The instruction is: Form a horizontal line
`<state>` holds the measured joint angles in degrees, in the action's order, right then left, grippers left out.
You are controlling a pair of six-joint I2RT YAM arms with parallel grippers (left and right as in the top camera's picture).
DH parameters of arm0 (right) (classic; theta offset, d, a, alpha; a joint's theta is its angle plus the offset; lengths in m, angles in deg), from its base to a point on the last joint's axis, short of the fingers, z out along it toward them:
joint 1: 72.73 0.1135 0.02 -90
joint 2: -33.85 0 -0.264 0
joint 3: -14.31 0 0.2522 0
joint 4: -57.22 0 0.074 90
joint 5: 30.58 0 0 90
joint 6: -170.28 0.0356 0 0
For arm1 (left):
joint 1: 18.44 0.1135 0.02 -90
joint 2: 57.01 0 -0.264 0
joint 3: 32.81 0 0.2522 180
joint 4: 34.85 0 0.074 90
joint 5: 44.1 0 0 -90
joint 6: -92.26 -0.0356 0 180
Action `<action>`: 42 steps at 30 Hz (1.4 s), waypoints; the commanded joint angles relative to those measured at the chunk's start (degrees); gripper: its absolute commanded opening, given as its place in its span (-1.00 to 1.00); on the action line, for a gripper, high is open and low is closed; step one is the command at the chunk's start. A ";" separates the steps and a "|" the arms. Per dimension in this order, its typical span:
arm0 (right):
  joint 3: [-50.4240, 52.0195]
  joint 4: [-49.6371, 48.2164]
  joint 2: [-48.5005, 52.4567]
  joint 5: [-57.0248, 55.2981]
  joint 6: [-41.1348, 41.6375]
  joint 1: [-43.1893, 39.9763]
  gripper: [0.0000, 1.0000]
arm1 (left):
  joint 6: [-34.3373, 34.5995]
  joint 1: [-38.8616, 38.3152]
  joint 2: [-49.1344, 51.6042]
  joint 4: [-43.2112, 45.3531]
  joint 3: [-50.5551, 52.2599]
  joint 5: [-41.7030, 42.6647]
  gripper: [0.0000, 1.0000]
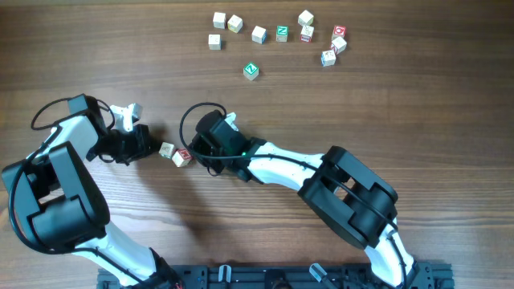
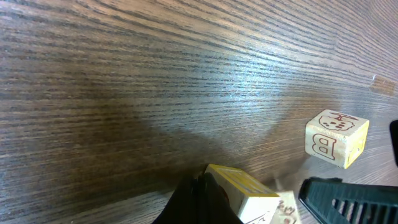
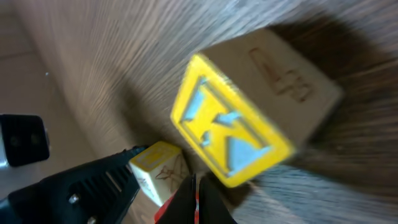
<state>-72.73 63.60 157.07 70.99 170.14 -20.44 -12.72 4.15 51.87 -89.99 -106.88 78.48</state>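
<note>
Pale-topped wooden cube (image 2: 239,182) sits near red-lettered cube (image 2: 336,138) between left gripper (image 1: 151,147) and right gripper (image 1: 198,152), both clenched.

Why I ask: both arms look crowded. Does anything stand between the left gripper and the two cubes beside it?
Nothing visible. The shut left gripper sits right by the pale cube, with the red-lettered cube next and the right gripper just beyond. Most of the other cubes lie far up the table.

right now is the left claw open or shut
Shut. The left claw shows its tips together, no gap, in the left wrist view; the yellow-faced cube sits beside it, not gripped.
</note>
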 commanded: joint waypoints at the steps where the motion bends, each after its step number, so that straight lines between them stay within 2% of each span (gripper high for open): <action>1: 0.00 -1.44 0.48 1.16 -4.98 -0.70 -0.92 | -1.33 -0.31 1.07 -0.04 0.33 -0.35 -0.92; 9: 0.00 -0.66 0.02 2.12 -7.56 -1.38 -0.91 | -1.33 -0.31 1.07 -0.04 0.33 -0.35 -0.92; 13: 0.00 4.09 -3.19 2.43 -13.09 -1.38 -0.91 | -1.33 -0.31 1.07 -0.04 0.33 -0.35 -0.92; 15: 0.00 7.21 -5.29 1.55 -13.60 -1.38 -0.91 | -1.33 -0.31 1.07 -0.02 0.33 -0.35 -0.92; 18: 0.00 6.58 -5.09 0.50 -13.66 -1.38 -0.91 | -1.31 -0.31 1.07 -0.04 0.33 -0.35 -0.92; 22: 0.00 5.07 -5.09 9.79 -19.45 -1.31 -0.91 | -1.31 -0.31 1.07 -0.04 0.33 -0.35 -0.92; 29: 0.00 8.44 -5.57 19.82 -19.12 -1.14 -0.91 | -1.31 -0.31 1.07 0.20 0.33 -0.35 -0.92; 33: 0.00 8.22 -5.57 18.47 -19.26 0.83 -0.91 | -1.31 -0.31 1.07 0.24 0.33 -0.57 -0.92; 36: 0.00 7.76 -5.42 11.21 -19.15 3.67 -0.91 | -1.31 -0.31 1.07 0.24 0.33 -1.20 -0.92; 42: 0.00 0.61 -4.17 4.46 -16.09 6.64 -0.91 | -1.09 -0.31 1.07 0.63 0.33 -2.54 -0.92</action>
<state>-72.66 66.46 153.18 80.82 152.20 -14.30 -12.72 4.15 51.87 -89.56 -106.88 77.27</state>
